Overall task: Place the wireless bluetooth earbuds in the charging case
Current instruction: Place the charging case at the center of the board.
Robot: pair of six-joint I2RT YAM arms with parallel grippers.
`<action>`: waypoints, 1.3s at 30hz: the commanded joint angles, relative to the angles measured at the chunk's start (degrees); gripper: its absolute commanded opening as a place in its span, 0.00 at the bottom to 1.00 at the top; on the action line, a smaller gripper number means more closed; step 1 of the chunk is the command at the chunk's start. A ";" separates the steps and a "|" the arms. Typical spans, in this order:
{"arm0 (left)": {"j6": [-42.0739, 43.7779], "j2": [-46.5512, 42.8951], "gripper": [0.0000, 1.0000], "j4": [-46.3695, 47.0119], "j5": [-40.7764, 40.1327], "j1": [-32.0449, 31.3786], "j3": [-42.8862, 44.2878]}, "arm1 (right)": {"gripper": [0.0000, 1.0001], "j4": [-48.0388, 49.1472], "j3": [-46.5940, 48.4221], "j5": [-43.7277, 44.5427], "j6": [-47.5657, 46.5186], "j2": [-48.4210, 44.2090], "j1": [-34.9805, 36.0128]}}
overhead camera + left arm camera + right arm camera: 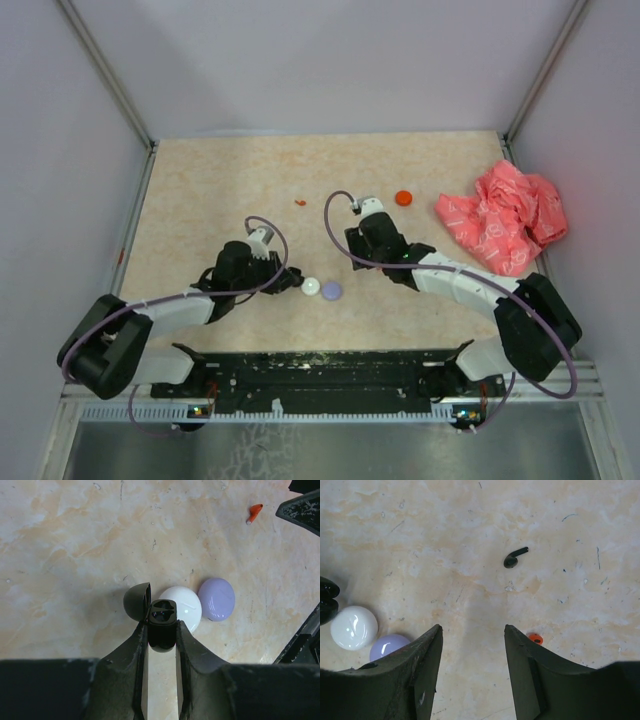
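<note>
The mottled beige surface (200, 180) is scuffed. Your left claw (161, 628) is clamped on the open black charging case (162, 614); your right claw (472, 630) stands half spread, empty. An off-centre pinch could flick the black earbud (515, 557), upper centre, away. Count three earbuds, it and the two orange-red earbuds (255, 513); three shut ones: white case (186, 605), lilac case (216, 599), red case (403, 197).

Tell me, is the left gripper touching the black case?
Touching. Left wrist view shows the left gripper shut on the black case, pressing both its sides.
</note>
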 commanded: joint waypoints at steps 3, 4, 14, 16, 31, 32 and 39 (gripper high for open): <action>-2.15 1.52 0.28 -5.46 -3.79 0.04 2.90 | 0.52 5.81 -2.01 -1.05 -1.14 -1.03 -0.57; -2.38 1.64 0.28 -5.74 -4.66 0.25 3.13 | 0.52 6.52 -2.40 -1.24 -1.16 -1.19 -0.57; -2.75 3.45 0.44 -15.84 -6.22 1.01 8.48 | 0.52 10.45 -5.93 -1.49 -1.60 -3.33 -0.65; -2.87 2.22 0.49 -18.72 -7.45 0.95 9.00 | 0.52 11.00 -6.48 -1.51 -1.61 -3.76 -0.63; -10.85 -8.96 0.70 -50.40 -10.73 -1.99 16.11 | 0.51 13.81 -10.15 -2.38 -1.08 -7.16 -0.64; -11.78 -9.67 0.70 -53.88 -11.90 -3.18 16.90 | 0.51 13.84 -10.26 -2.35 -1.00 -7.43 -0.65; -21.68 -12.57 0.67 -65.65 -15.29 -13.37 19.12 | 0.51 14.59 -11.17 -2.59 -0.82 -8.49 -0.63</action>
